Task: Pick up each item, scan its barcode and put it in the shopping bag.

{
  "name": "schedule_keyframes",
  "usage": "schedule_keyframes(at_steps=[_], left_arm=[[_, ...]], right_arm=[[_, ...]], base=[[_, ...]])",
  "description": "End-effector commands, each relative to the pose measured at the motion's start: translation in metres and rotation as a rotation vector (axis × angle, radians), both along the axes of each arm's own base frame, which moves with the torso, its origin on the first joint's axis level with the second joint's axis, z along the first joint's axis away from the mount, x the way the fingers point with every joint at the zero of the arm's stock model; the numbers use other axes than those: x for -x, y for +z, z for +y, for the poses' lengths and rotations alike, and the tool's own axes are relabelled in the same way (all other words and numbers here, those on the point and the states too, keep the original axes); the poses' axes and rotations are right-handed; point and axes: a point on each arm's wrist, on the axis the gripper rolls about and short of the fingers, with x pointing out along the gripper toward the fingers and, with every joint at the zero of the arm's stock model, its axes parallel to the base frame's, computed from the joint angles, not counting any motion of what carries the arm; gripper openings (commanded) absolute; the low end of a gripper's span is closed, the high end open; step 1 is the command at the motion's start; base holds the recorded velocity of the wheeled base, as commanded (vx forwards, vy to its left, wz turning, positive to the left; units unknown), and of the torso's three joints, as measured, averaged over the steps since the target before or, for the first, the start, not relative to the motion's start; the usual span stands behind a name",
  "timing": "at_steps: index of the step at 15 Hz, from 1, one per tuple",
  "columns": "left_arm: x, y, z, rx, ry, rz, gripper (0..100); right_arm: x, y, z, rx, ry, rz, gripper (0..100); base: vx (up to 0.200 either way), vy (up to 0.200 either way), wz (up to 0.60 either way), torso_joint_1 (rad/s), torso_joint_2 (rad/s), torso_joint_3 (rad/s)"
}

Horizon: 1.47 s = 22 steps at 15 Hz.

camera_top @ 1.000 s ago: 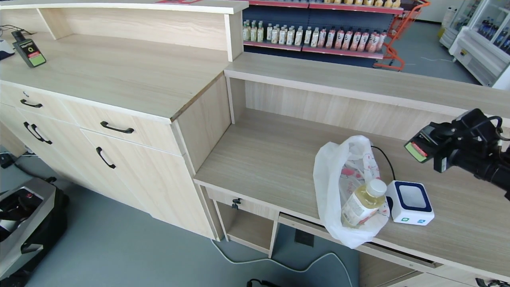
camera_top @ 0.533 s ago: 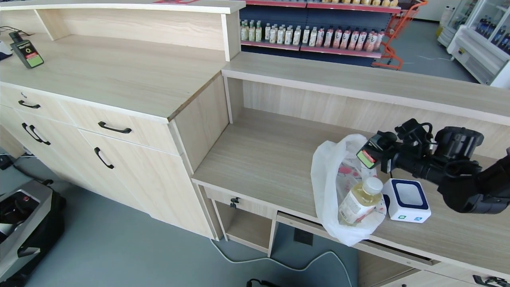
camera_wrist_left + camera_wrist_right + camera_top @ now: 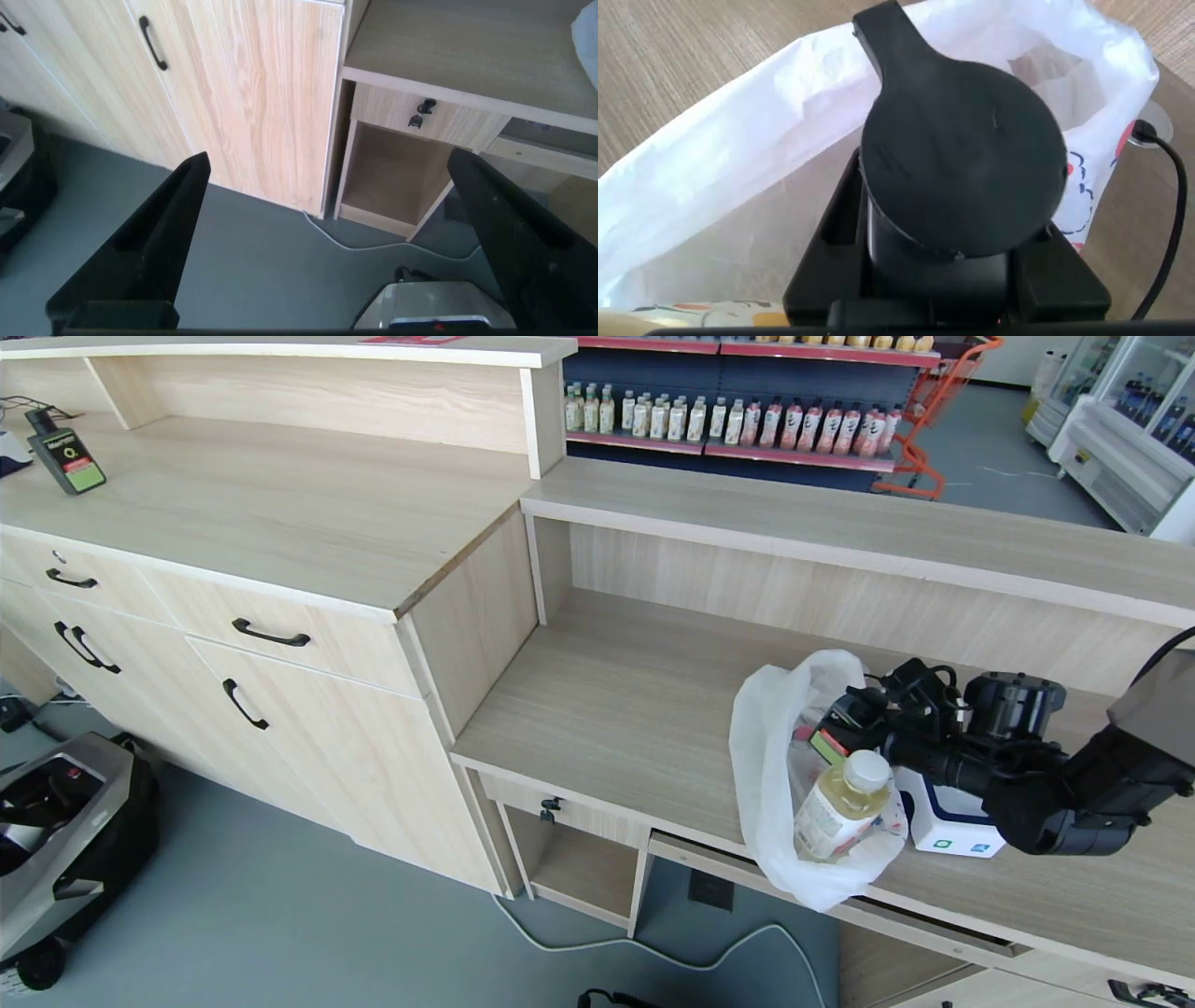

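At bag point(image 3: 767, 747) now: right gripper point(image 3: 861, 721), item point(image 3: 827, 746)

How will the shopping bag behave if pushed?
Probably floppy: the shopping bag is thin, crumpled white film with a sagging mouth. Likely light, so it may slide or fold rather than resist, though the bottle standing inside may anchor it. Its bottom overhangs the counter's front edge, so a push toward that edge might tip it off.

Head camera looks down from high at the counter point(image 3: 635, 709), with the shopping bag point(image 3: 770, 775) at 4 o'clock. Right wrist camera sits close above that bag point(image 3: 710, 177), facing into it. Left wrist camera hangs low and well off, facing the floor and the open cubby point(image 3: 388, 182), which the head view has at 6 o'clock.
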Motion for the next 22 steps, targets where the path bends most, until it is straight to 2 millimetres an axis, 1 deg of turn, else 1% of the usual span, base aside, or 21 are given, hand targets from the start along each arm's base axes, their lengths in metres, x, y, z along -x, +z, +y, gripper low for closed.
schedule_keyframes(at_steps=[1, 5, 7, 10, 12, 13, 14, 17, 22], left_arm=[[0.000, 0.000, 0.000, 0.000, -0.001, -0.001, 100], [0.000, 0.000, 0.000, 0.000, -0.001, -0.001, 100], [0.000, 0.000, 0.000, 0.000, -0.001, -0.001, 100], [0.000, 0.000, 0.000, 0.000, -0.001, -0.001, 100], [0.000, 0.000, 0.000, 0.000, -0.001, -0.001, 100], [0.000, 0.000, 0.000, 0.000, -0.001, -0.001, 100], [0.000, 0.000, 0.000, 0.000, -0.001, -0.001, 100], [0.000, 0.000, 0.000, 0.000, -0.001, -0.001, 100], [0.000, 0.000, 0.000, 0.000, -0.001, -0.001, 100]], right_arm=[[0.000, -0.005, 0.001, -0.002, 0.002, 0.015, 0], [-0.001, -0.006, 0.003, -0.001, 0.009, 0.017, 0], [-0.001, -0.008, 0.001, -0.003, 0.003, 0.023, 0], [-0.001, -0.008, -0.009, -0.006, -0.022, 0.025, 0], [-0.001, -0.009, -0.014, -0.007, -0.036, 0.044, 0], [0.000, -0.010, -0.020, -0.013, -0.052, 0.062, 0], [0.000, -0.010, -0.021, -0.030, -0.057, 0.073, 0], [0.000, -0.008, -0.023, -0.048, -0.064, 0.075, 0], [0.002, -0.011, -0.022, -0.044, -0.063, 0.085, 0]], base=[[0.000, 0.000, 0.00, 0.000, 0.00, 0.000], [0.000, 0.000, 0.00, 0.000, 0.00, 0.000], [0.000, 0.000, 0.00, 0.000, 0.00, 0.000], [0.000, 0.000, 0.00, 0.000, 0.00, 0.000], [0.000, 0.000, 0.00, 0.000, 0.00, 0.000], [0.000, 0.000, 0.00, 0.000, 0.00, 0.000], [0.000, 0.000, 0.00, 0.000, 0.00, 0.000], [0.000, 0.000, 0.00, 0.000, 0.00, 0.000], [0.000, 0.000, 0.00, 0.000, 0.00, 0.000]])
